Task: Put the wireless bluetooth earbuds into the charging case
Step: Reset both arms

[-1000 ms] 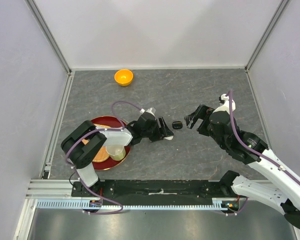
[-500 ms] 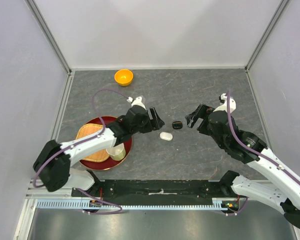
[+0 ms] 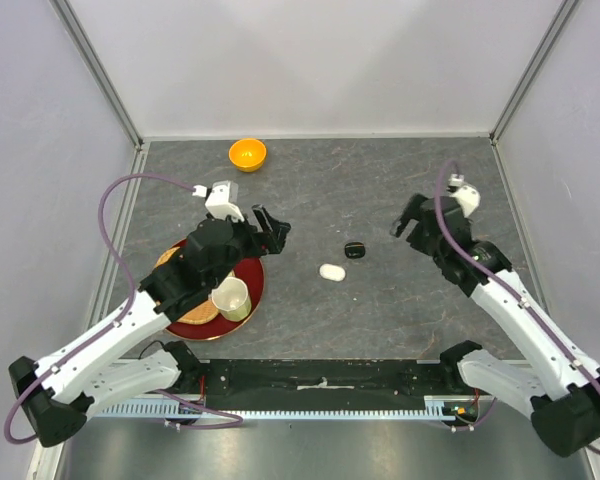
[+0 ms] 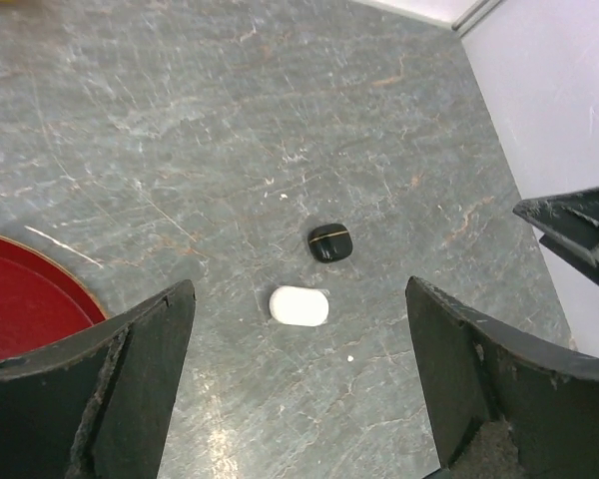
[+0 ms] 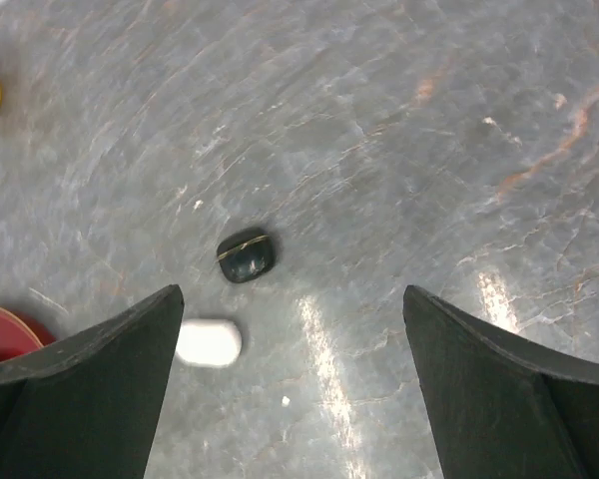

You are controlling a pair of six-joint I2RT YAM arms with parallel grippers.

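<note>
A shut white charging case (image 3: 331, 271) lies on the grey table, with a shut black charging case (image 3: 354, 249) just behind and to the right of it. No earbuds show in any view. My left gripper (image 3: 270, 225) is open and empty, raised to the left of both cases. Its wrist view shows the white case (image 4: 299, 305) and the black case (image 4: 330, 241) far below my left gripper (image 4: 299, 291). My right gripper (image 3: 408, 218) is open and empty, raised to the right of the black case. Its view shows the black case (image 5: 246, 255) and the white case (image 5: 209, 342) below my right gripper (image 5: 292, 291).
A red plate (image 3: 251, 287) at the left carries a cream cup (image 3: 232, 298) and a woven disc (image 3: 202, 312), partly under my left arm. An orange bowl (image 3: 247, 154) stands at the back. Walls close in the table on three sides.
My left gripper has lifted off the white case and swung back to the left, leaving the case on the table. My right gripper has drawn back to the right and away from the black case.
</note>
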